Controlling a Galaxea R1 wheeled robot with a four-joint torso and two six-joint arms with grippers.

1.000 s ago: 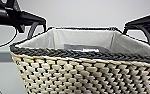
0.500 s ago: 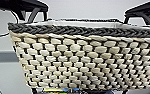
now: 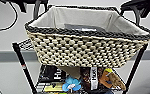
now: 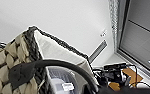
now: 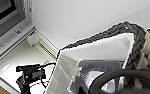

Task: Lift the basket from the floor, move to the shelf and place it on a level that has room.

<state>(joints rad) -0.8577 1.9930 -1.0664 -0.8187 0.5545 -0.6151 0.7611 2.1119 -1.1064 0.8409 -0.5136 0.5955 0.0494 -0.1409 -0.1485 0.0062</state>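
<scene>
The basket (image 3: 88,51) hangs high in the head view, over the shelf (image 3: 19,56), carried by its loop handles at 11 and 1 o'clock. Inside its white lining lies a dark flat item with a pale label (image 3: 85,28). The left claw (image 3: 37,5) and right claw (image 3: 136,8) sit at the handles; whether their fingers are clamped I cannot tell. A lower tier holds boxes and a blue flower (image 3: 71,84).

Plain pale wall (image 3: 6,45) with grey horizontal band (image 3: 3,55); white ceiling (image 4: 66,20), grey window frame (image 4: 121,27).
</scene>
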